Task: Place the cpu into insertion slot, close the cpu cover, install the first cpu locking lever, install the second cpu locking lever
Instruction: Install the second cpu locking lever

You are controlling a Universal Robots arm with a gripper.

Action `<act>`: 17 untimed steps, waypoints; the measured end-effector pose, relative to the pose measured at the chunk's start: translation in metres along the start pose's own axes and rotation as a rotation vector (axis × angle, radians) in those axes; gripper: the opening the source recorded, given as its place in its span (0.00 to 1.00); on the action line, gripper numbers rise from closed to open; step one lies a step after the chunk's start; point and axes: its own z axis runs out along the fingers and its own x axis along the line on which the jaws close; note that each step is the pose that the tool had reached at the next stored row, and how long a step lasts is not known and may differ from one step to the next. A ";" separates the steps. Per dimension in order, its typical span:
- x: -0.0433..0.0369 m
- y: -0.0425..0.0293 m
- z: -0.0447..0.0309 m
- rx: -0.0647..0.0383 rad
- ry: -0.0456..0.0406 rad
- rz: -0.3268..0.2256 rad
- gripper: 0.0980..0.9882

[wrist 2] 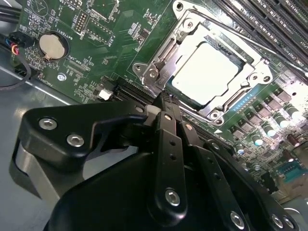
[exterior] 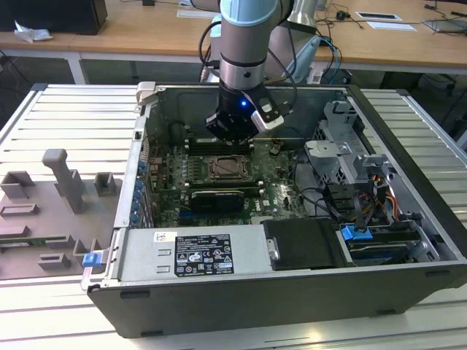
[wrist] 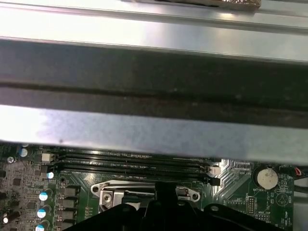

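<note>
One arm is seen lowered into an open computer case [exterior: 408,219] in the exterior view, with the gripper [exterior: 232,138] held just above the insertion slot [exterior: 227,168] near the middle of the green circuit board [exterior: 171,179].

In the second wrist view the gripper [wrist 2: 164,103] is shown with its black fingers [wrist 2: 169,139] pressed together, nothing being held between them; the tips are placed just beside one edge of the insertion slot [wrist 2: 159,72]. The cpu [wrist 2: 204,72] is seated in the socket, its pale silver-grey top being visible through the square window. The cpu cover [wrist 2: 238,91] is laid flat over it as a silvery frame. Whether the locking levers are latched cannot be told.

A round coin battery [wrist 2: 51,44] is noted on the board, well apart from the socket, and long black memory slots [wrist 2: 269,24] are seen beyond it.

In the first wrist view the case wall [wrist: 154,96] is seen above the memory slots [wrist: 134,166], with the socket's metal rim [wrist: 144,187] partly hidden by the gripper body.
</note>
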 end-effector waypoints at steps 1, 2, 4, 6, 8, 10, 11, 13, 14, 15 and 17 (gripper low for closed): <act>0.0000 -0.0004 0.0000 0.000 0.0000 0.000 0.01; 0.0001 -0.0008 -0.0001 0.000 0.0001 0.000 0.01; 0.0002 -0.0027 -0.0002 0.000 0.0001 0.000 0.01; 0.0003 -0.0038 -0.0003 0.000 0.0001 0.000 0.01; 0.0004 -0.0051 -0.0004 0.000 0.0000 0.000 0.01; 0.0006 -0.0080 -0.0006 0.001 0.0000 0.000 0.01; 0.0006 -0.0086 -0.0007 0.002 0.0002 0.000 0.01; 0.0007 -0.0095 -0.0013 0.002 0.0004 0.000 0.01; 0.0007 -0.0096 -0.0029 0.002 0.0009 0.000 0.01; 0.0006 -0.0094 -0.0062 0.002 0.0020 0.000 0.01; 0.0003 -0.0081 -0.0221 0.002 0.0036 0.000 0.01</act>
